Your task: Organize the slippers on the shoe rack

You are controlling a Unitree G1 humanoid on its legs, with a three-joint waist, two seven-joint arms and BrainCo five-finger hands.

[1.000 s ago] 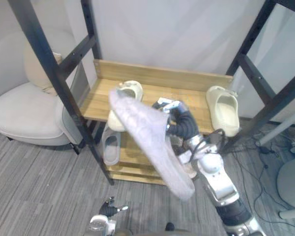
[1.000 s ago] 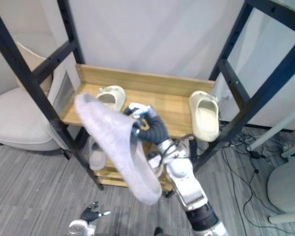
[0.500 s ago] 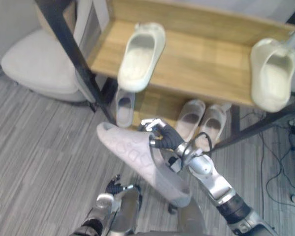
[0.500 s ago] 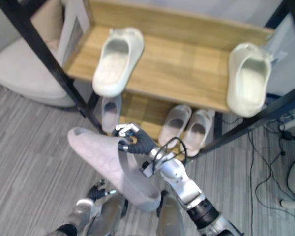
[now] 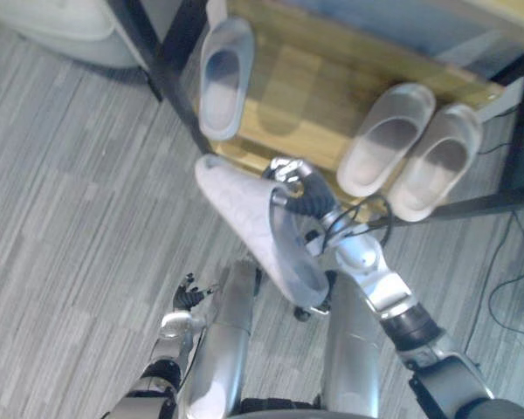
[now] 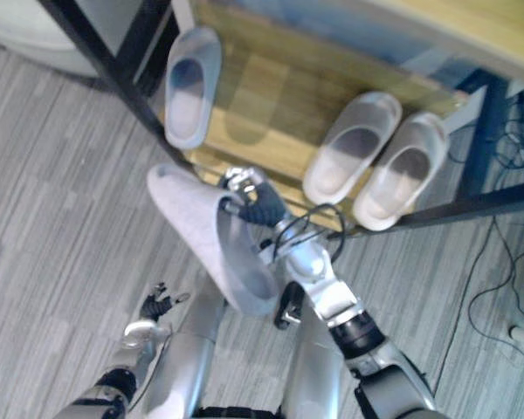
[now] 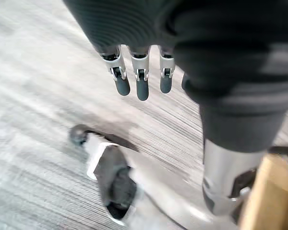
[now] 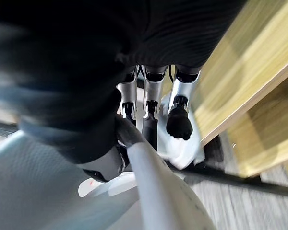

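Camera: the head views have tipped downward over the last second. The upper shelf with its cream slippers has left the frame, and the lower shelf (image 5: 301, 92) of the shoe rack has come into view.

Held slipper: the grey held slipper (image 5: 258, 229) was up in front of the upper shelf a second ago. It now hangs low over the floor (image 5: 70, 218), sole down and tilted, with one end just beside the lower shelf's front edge.

Right hand: the right hand (image 5: 295, 185) stays clamped on the slipper's rim. The right wrist view shows its fingers (image 8: 149, 120) curled over the edge.

Left hand: the left hand (image 5: 187, 294) is idle down by the floor, with fingers straight and holding nothing.

Already shelved: a lone slipper (image 5: 223, 77) lies at the lower shelf's left end. The paired slippers (image 5: 386, 140) lie side by side toward its right.

Open space: bare wood lies between the lone slipper and the pair.

Meaning for the task: the target looks to have switched from the upper shelf to the lower one. The held slipper is the same grey as the lone one, so the likely place for it is beside that one.

Next move, as judged: the hand would have to level the slipper and push it in past the shelf edge before letting go.
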